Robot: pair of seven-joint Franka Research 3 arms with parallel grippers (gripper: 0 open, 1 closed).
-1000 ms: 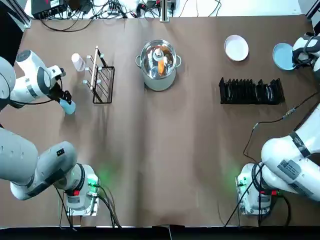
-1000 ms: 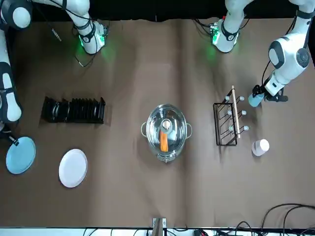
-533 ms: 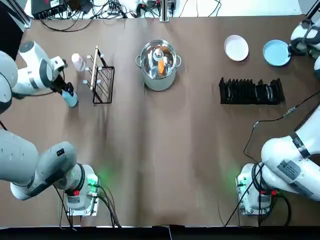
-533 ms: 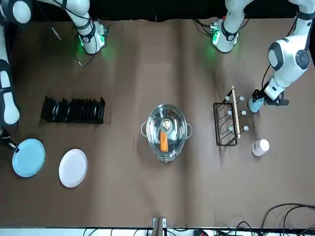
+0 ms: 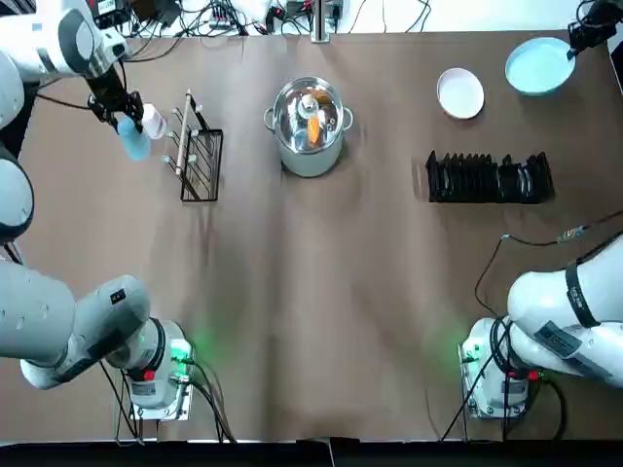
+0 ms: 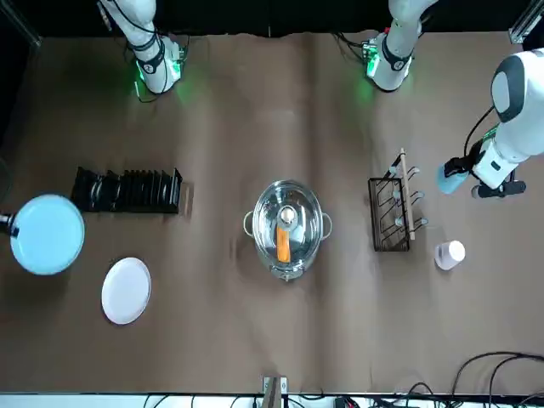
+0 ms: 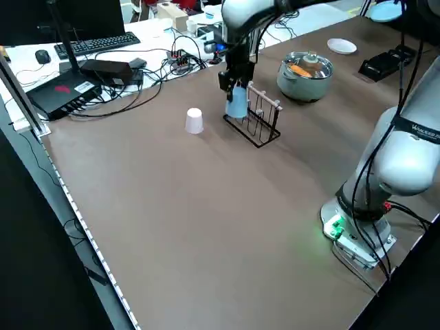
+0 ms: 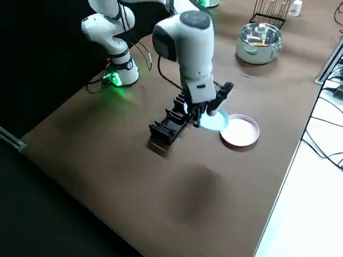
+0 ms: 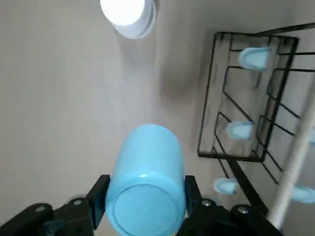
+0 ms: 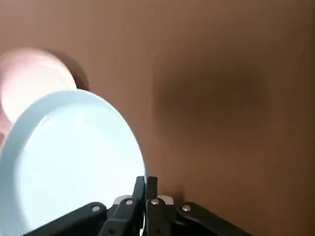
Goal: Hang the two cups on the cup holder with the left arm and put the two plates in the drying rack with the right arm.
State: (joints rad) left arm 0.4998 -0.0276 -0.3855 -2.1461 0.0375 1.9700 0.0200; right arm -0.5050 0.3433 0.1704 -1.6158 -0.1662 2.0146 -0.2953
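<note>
My left gripper (image 9: 146,196) is shut on the light blue cup (image 5: 133,143), which hangs lifted in the air just left of the cup holder (image 5: 200,156). The pale cup (image 5: 153,121) stands on the table close by the holder's far left side. At the far right corner, my right gripper (image 10: 146,185) is shut on the rim of the light blue plate (image 5: 538,66), held up above the table. The white plate (image 5: 460,93) lies flat beside it. The black drying rack (image 5: 489,178) sits nearer the robot than both plates.
A steel pot (image 5: 309,125) with something orange inside stands mid-table between holder and rack. Cables and equipment (image 5: 175,17) line the far edge. The arm bases (image 5: 156,375) sit at the near edge.
The left arm raised the blue cup and carried it toward the far side, alongside the holder. The right arm lifted the blue plate off the table and moved it inward.
</note>
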